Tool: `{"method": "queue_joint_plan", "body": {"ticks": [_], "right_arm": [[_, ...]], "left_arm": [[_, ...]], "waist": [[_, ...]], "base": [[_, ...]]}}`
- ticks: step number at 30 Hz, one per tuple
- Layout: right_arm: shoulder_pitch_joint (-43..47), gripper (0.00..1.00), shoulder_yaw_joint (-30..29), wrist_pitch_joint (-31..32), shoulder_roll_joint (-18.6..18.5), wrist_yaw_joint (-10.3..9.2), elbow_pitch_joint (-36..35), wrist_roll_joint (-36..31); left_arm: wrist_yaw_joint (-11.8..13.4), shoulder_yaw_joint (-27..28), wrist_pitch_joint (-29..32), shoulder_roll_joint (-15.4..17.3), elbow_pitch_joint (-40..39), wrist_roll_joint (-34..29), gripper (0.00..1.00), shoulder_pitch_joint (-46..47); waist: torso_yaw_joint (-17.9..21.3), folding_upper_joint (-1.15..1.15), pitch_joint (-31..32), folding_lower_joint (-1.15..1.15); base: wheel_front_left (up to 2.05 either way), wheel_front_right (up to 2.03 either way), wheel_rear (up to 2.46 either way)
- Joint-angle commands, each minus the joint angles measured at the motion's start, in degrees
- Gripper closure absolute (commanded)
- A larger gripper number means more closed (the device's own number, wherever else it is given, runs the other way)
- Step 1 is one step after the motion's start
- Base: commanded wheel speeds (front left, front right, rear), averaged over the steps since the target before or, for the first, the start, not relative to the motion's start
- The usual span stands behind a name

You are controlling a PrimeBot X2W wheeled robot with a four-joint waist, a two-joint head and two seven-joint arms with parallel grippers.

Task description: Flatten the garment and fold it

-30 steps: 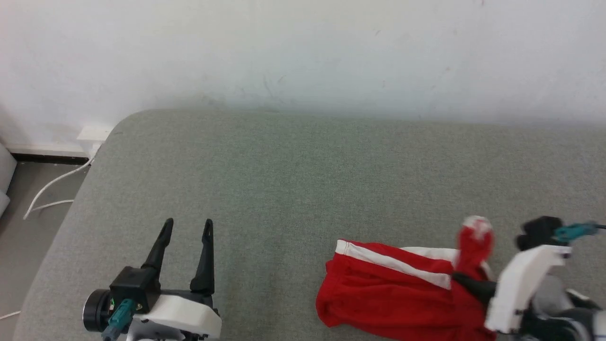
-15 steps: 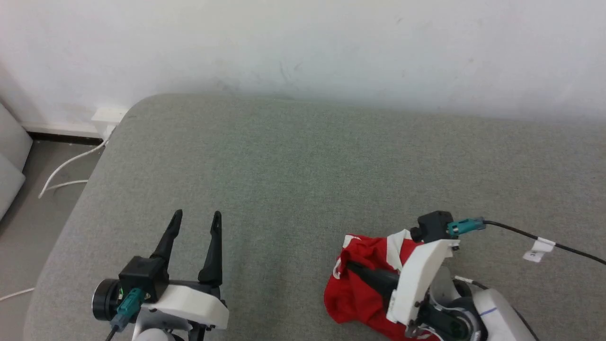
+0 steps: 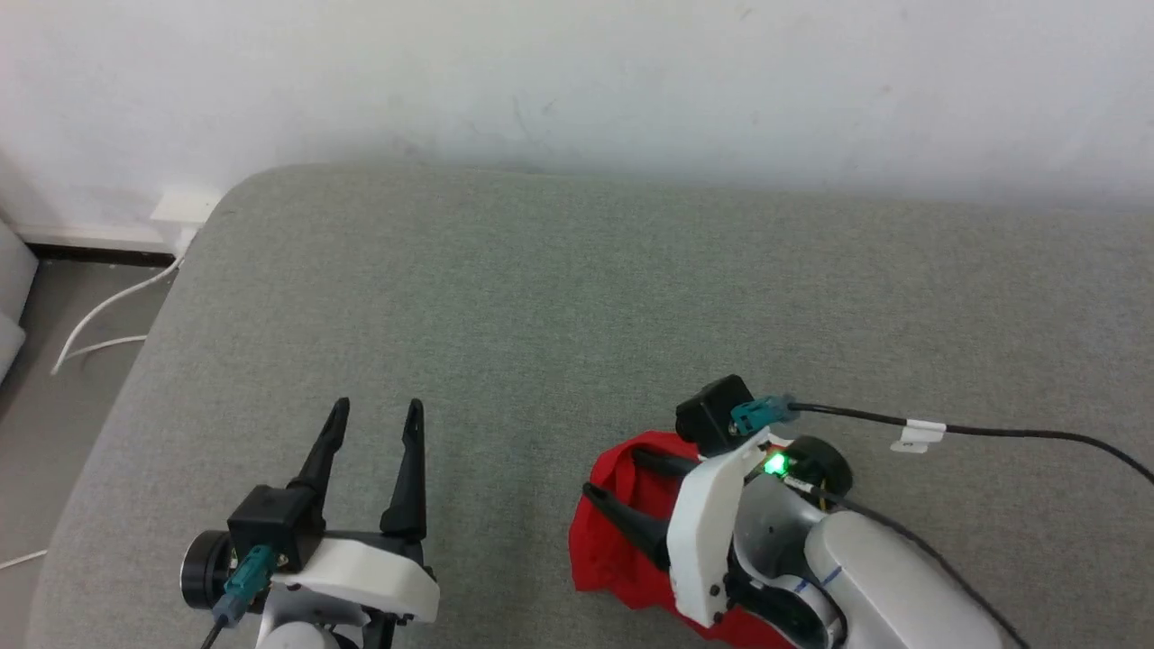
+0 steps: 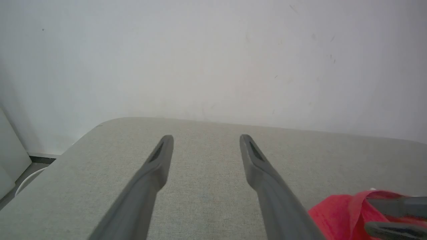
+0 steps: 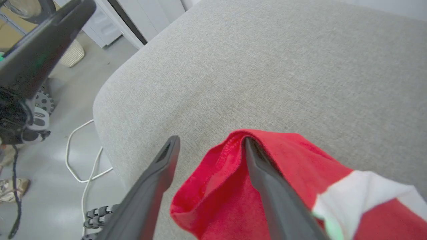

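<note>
The garment (image 3: 611, 541) is a bright red bunch of cloth on the grey cushion (image 3: 541, 306), at the lower middle of the head view. My right gripper (image 3: 613, 473) lies over it with its jaws spread wide. In the right wrist view a red fold of the garment (image 5: 230, 186) drapes against one finger (image 5: 267, 186) of the right gripper (image 5: 210, 140), and a white band (image 5: 360, 190) shows lower right. My left gripper (image 3: 377, 410) stands open to the left, apart from the cloth. The left wrist view has the left gripper (image 4: 206, 137) holding nothing and the garment (image 4: 333, 213) at its lower right.
A white wall (image 3: 577, 81) backs the cushion. The cushion's rounded left edge (image 3: 171, 324) drops to the floor, where a white cable (image 3: 99, 315) lies. A black cable with a white tag (image 3: 915, 433) trails across the cushion from my right wrist.
My right gripper carried part of the garment leftward over the rest, bunching it up, then opened and let the cloth go. The left gripper stayed open in place. The head camera shifted slightly.
</note>
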State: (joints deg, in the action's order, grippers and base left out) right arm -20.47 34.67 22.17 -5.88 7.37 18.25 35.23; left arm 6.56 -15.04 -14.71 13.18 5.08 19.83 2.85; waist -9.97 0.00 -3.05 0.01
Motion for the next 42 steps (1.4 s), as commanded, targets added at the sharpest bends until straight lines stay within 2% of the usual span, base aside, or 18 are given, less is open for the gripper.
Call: {"method": "queue_joint_plan", "body": {"ticks": [1,5,9,13,19,26,28,34,37,42], "right_arm": [[-1.4,0.00,1.8,0.1,-2.5,0.12,-2.0,-2.9],[-1.0,0.00,4.0,0.5,-6.7,0.12,-7.3,-6.1],[2.3,0.00,1.1,-2.4,-9.7,0.12,-13.7,-7.3],[8.5,0.00,-7.6,-7.3,-9.1,0.12,-18.7,-7.2],[17.1,0.00,-24.4,-16.1,-5.6,0.12,-22.1,-12.7],[23.1,0.00,-39.1,-19.2,-2.5,0.12,-21.7,-15.0],[23.6,0.00,-41.0,-18.9,-2.3,0.12,-20.9,-14.3],[23.4,0.00,-53.0,-12.3,-0.3,0.12,-13.5,0.5],[22.7,0.00,-56.8,-4.1,-0.2,0.12,-8.3,8.0],[21.0,0.00,-58.4,13.6,1.2,0.12,-1.0,19.2]], "left_arm": [[-0.3,0.3,-0.3,-0.3,0.1,-0.1,0.00,0.8],[-0.5,0.8,-0.3,-0.5,-0.2,-0.2,0.00,0.6],[-0.5,1.5,-0.3,-0.7,-0.4,-0.4,0.00,0.2],[-0.3,2.4,-0.3,-0.9,-0.6,-0.5,0.00,-0.5],[0.2,3.7,-0.3,-1.2,-1.2,-0.9,0.00,-1.4],[-0.1,4.6,-0.3,-1.2,-1.2,-1.3,0.00,-1.9],[-0.1,4.7,-0.3,-1.2,-1.1,-1.4,0.00,-2.0],[-0.2,6.3,-0.3,-1.9,-1.0,-1.3,0.00,-2.4],[-0.3,7.1,-0.3,-2.5,-1.2,-1.6,0.00,-2.5],[-0.9,8.1,-0.3,-3.5,-1.8,-2.5,0.00,-2.4]], "waist": [[0.6,0.00,0.0,-0.01],[1.5,0.00,-0.1,-0.01],[2.5,0.00,0.0,-0.01],[3.5,0.00,0.4,-0.01],[4.9,0.00,1.3,-0.01],[5.6,0.00,1.6,-0.01],[5.6,0.00,1.7,-0.01],[4.6,0.00,1.9,-0.01],[3.7,0.00,1.6,-0.01],[2.1,0.00,1.2,-0.01]], "base": [[0.00,0.00,0.00],[0.00,0.00,0.00],[0.00,0.00,0.00],[0.00,0.00,0.00],[0.00,0.00,0.00],[0.00,0.00,0.00],[0.00,0.00,0.00],[0.00,0.00,0.00],[0.00,0.00,0.00],[0.00,0.00,0.00]]}}
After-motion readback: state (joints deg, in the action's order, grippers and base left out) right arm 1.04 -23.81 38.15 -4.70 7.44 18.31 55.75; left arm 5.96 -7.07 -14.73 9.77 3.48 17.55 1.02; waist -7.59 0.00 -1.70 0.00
